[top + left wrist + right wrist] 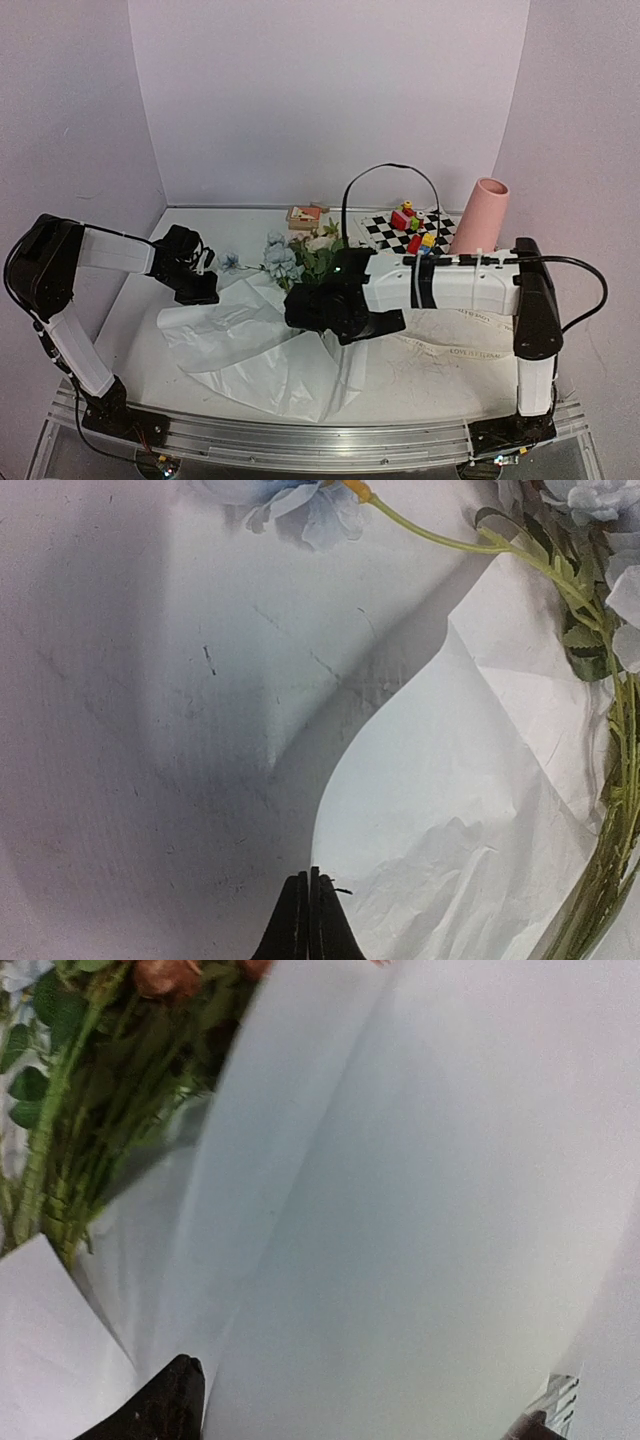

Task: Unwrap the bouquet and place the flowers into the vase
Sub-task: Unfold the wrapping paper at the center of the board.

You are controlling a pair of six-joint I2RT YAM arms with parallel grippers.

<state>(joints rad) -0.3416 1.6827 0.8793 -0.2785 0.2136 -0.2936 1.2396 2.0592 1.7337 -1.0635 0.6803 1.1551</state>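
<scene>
The right gripper (365, 1405) stands wide above the creased white paper sheet (240, 350); the left gripper (312, 910) is pinched closed. Pale blooms on thin green stems (300, 262) lie mid-way across the desk (220, 225), likely light and crushable, so take the stems. The tall pink cylinder vase (480, 215) stands at the far right corner.

Toy blocks (401, 219) on a checkered mat (383, 233) — small box (303, 215) nearby.

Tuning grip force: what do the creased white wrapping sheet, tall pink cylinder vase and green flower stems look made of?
Creased white wrapping sheet: probably thin matte paper; sharp folds, fine wrinkles. Tall pink cylinder vase: smooth matte finish, no glare; ceramic or plastic, can't tell. Green flower stems: possibly artificial plastic; uniform colour, slight sheen.
</scene>
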